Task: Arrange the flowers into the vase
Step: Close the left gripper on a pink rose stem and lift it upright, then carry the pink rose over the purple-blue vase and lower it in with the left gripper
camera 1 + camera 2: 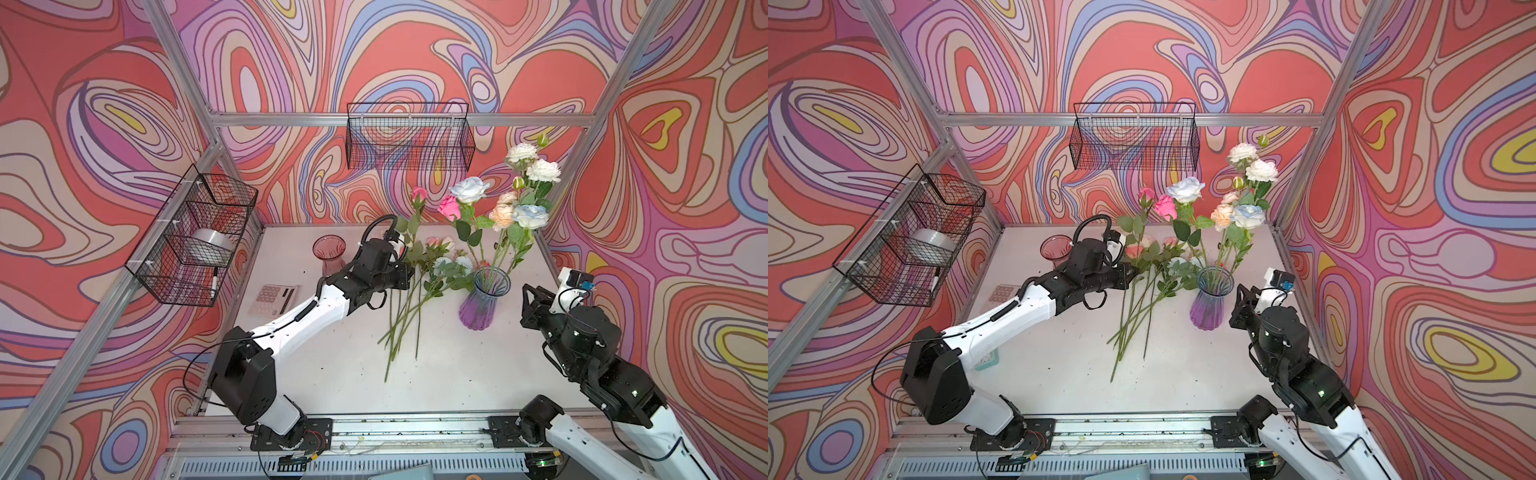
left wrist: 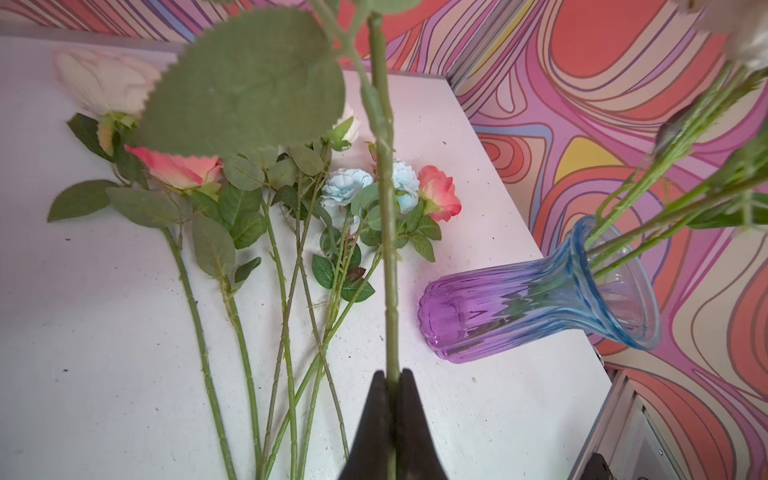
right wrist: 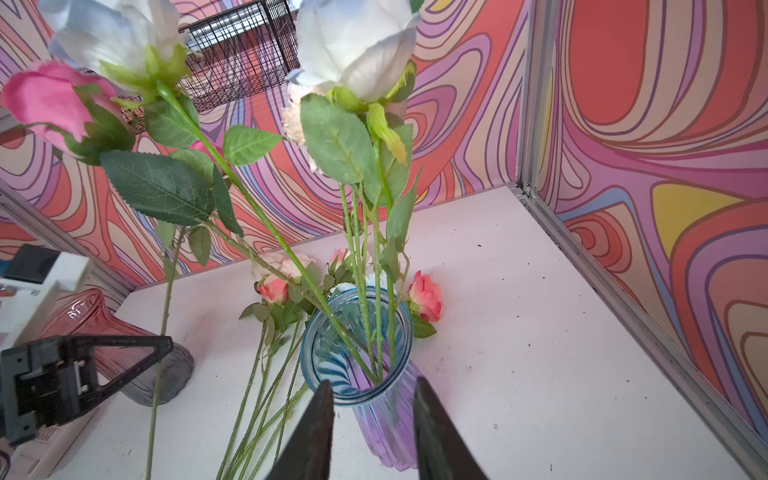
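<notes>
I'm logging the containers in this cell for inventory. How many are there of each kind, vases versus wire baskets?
Glass vases: 2, the purple-and-blue ribbed glass vase and the pink glass vase.
Wire baskets: 2, the black wire basket on the back rail and the black wire basket on the left wall.
Total: 4.

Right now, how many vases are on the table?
2. A pink vase stands back left; a purple-and-blue vase holding flowers stands right of the loose stems. None looks hidden.

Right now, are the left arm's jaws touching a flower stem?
Touching. The left wrist view shows the green stem clamped between the left jaws, with no gap.
</notes>
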Motion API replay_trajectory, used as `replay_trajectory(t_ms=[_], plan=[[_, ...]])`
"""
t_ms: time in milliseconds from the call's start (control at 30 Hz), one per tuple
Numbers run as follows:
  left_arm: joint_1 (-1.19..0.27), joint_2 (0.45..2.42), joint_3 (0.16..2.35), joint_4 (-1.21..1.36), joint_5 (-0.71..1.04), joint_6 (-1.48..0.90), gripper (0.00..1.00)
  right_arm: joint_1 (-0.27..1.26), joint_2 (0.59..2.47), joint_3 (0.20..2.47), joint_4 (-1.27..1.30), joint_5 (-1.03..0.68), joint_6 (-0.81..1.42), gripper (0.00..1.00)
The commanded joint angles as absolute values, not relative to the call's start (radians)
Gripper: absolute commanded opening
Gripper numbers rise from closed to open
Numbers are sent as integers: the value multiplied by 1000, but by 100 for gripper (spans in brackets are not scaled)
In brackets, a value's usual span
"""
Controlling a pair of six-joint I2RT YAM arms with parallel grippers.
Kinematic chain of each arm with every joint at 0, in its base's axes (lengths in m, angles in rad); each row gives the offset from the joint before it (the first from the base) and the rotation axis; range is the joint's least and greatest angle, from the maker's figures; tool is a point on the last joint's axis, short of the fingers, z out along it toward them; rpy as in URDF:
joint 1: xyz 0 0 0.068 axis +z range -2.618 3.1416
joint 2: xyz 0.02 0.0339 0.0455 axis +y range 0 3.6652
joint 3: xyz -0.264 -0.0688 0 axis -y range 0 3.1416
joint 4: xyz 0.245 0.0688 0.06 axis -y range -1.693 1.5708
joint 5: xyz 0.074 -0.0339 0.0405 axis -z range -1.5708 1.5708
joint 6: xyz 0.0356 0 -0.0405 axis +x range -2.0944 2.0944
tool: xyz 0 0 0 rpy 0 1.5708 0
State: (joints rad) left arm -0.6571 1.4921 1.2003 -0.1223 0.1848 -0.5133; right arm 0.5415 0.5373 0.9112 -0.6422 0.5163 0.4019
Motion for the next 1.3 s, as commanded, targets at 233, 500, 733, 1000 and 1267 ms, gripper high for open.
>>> replay_trajectory(t_ms=[233, 500, 733, 1000, 1267], plan=[[-652, 1243, 1082, 34, 130, -444, 0, 537, 540, 948, -624, 524, 391, 32], [-746, 1065, 972, 325, 235, -331, 0, 537, 539, 945, -607, 555, 391, 32], [-944, 1261, 1166, 563, 247, -135, 0, 538, 549, 941, -637, 734, 470, 30], [-1023, 1644, 1456, 859, 231, -103, 0, 537, 540, 1015, -680, 789, 511, 30], [-1025, 1879, 1648, 839, 171, -48, 0, 537, 519, 1014, -671, 758, 500, 30]])
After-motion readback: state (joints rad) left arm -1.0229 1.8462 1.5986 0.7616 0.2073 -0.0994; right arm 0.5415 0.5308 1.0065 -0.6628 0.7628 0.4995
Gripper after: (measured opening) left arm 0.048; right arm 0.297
